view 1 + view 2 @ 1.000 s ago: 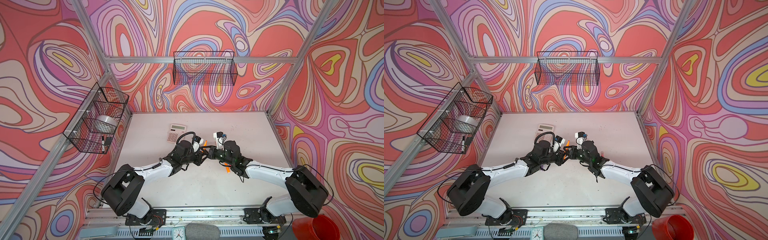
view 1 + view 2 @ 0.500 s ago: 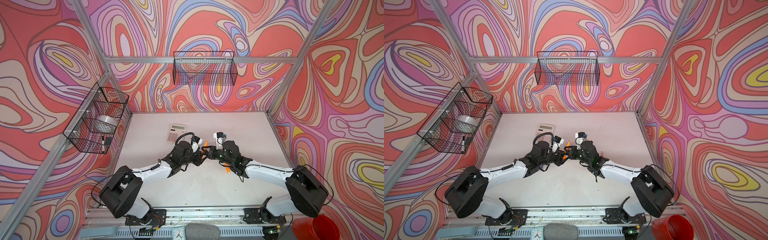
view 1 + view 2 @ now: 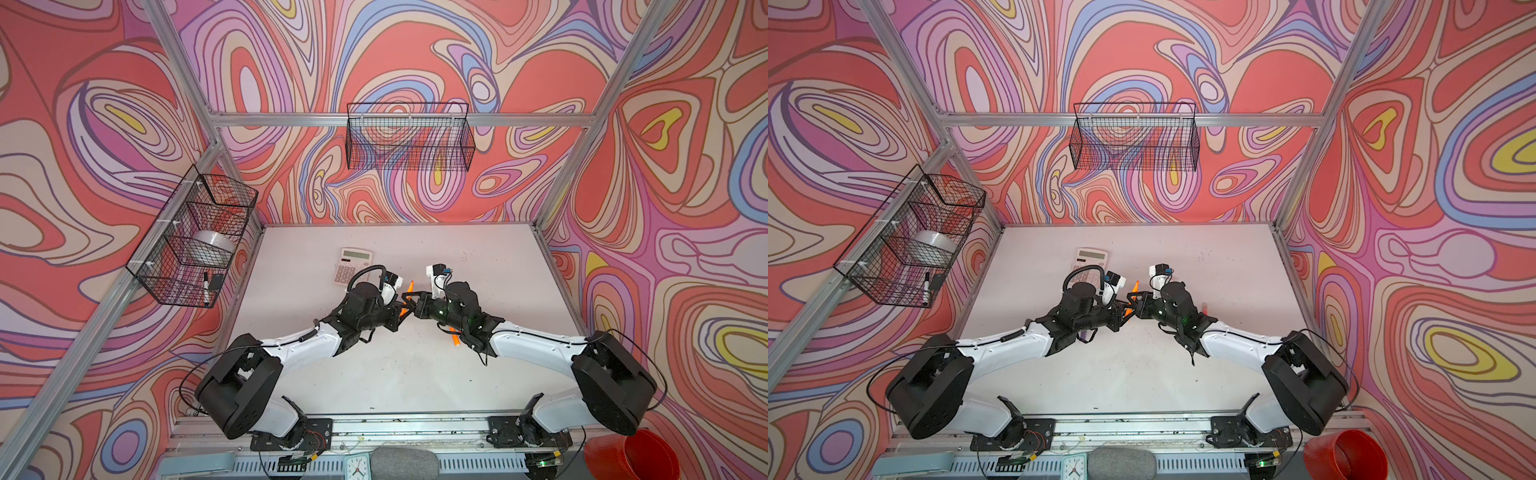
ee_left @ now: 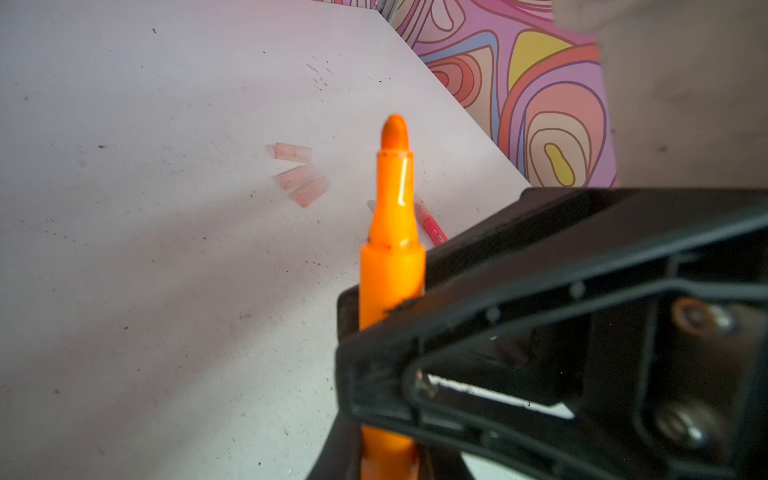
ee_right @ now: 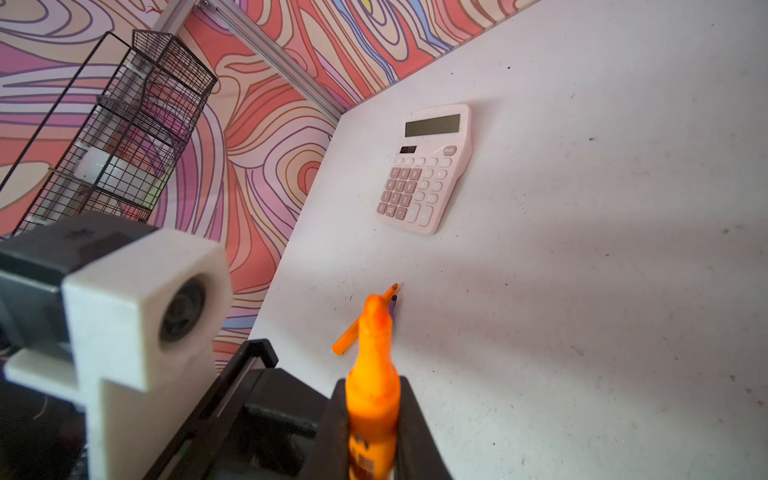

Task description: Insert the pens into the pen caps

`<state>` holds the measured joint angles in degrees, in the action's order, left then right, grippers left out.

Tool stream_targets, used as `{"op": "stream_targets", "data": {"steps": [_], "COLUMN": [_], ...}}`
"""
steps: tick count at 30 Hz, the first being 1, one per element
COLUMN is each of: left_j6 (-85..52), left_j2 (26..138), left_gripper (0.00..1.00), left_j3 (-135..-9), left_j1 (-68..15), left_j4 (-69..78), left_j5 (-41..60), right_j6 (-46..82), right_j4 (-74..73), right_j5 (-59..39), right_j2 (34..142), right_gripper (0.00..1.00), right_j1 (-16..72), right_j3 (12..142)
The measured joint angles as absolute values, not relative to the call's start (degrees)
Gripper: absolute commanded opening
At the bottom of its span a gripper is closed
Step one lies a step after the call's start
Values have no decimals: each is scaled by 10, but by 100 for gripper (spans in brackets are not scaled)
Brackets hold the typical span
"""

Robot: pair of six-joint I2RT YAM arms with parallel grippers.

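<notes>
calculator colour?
Pale pink calculator with darker pink number keys; the right wrist view shows it best.

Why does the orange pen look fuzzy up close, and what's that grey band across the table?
Left wrist view: the orange pen is fuzzy at its tip, perhaps from closeness or motion, while the pen caps beyond look sharper; the grey band on the table is shadow. Right wrist view: pen blurred, calculator crisp.

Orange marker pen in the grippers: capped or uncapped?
Uncapped: the orange marker pen shows a bare tip in both wrist views; three pale translucent caps lie loose on the table.
</notes>
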<state>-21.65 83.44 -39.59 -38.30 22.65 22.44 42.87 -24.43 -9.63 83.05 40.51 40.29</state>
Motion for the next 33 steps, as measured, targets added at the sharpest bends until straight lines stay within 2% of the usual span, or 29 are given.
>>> {"op": "stream_targets", "data": {"steps": [1, 5, 7, 9, 13, 16, 20, 23, 27, 33], "left_j6": [-217, -216, -216, -214, -211, -208, -198, -191, -187, -186], "left_j2": [834, 834, 833, 829, 800, 768, 723, 720, 721, 725], "left_gripper": [0, 0, 0, 0, 0, 0, 0, 0, 0, 0], "left_j3": [-396, -394, -393, -389, -361, -319, -246, -227, -226, -231], "left_j1": [-383, -383, -386, -387, -389, -396, -390, -390, -390, -390], "left_j4": [227, 228, 230, 234, 259, 294, 340, 373, 397, 402], "left_j5": [223, 225, 226, 224, 192, 146, 80, 56, 49, 63], "right_j6": [427, 420, 416, 410, 397, 390, 384, 383, 373, 339], "right_j4": [-244, -238, -229, -211, -177, -166, -111, -67, -16, 58], "right_j5": [-96, -94, -86, -75, -60, -66, 6, 46, 77, 114], "right_j2": [830, 830, 829, 823, 802, 781, 780, 820, 899, 1000], "right_gripper": [2, 45, 56, 62, 62, 59, 59, 56, 57, 67], "right_j1": [405, 406, 407, 407, 403, 401, 360, 329, 305, 301], "right_j3": [403, 403, 404, 406, 410, 414, 434, 464, 512, 606]}}
